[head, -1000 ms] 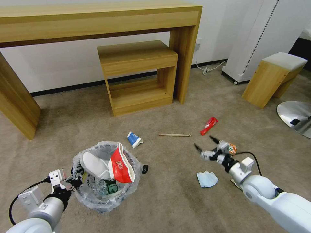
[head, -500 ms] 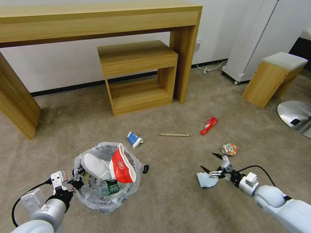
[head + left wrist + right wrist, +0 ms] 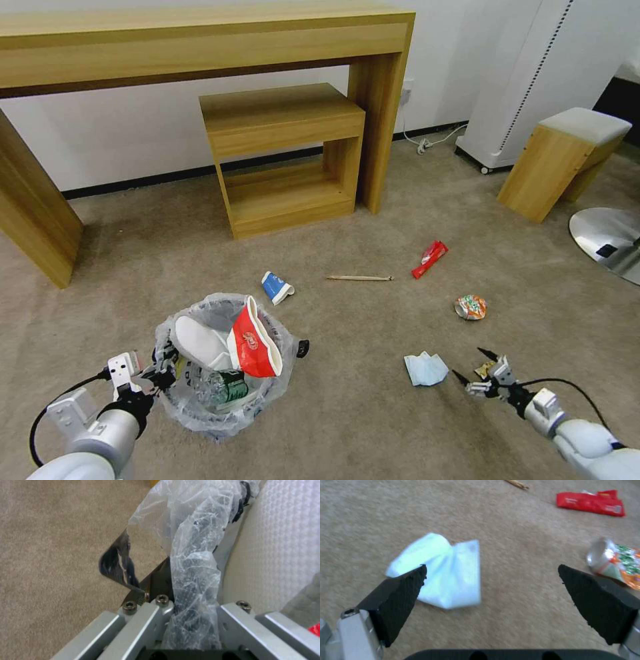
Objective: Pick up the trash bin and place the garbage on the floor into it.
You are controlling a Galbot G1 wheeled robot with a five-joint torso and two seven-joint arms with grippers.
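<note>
Beige floor point(image 3: 373, 413) carries the bin point(image 3: 223, 363), its bagged rim pinched in the left gripper point(image 3: 160, 375); inside sit a slipper point(image 3: 200, 341), a red cup point(image 3: 253, 340) and a green-label bottle point(image 3: 223, 387), their writing unreadable. Right gripper point(image 3: 476, 365) hangs spread wide beside the mask point(image 3: 425, 369).

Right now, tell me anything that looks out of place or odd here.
The trash bin, gripped at its rim by the left gripper, is overfull: a red cup and white slipper jut above the rim. The blue mask lies crumpled before the open right gripper.
</note>
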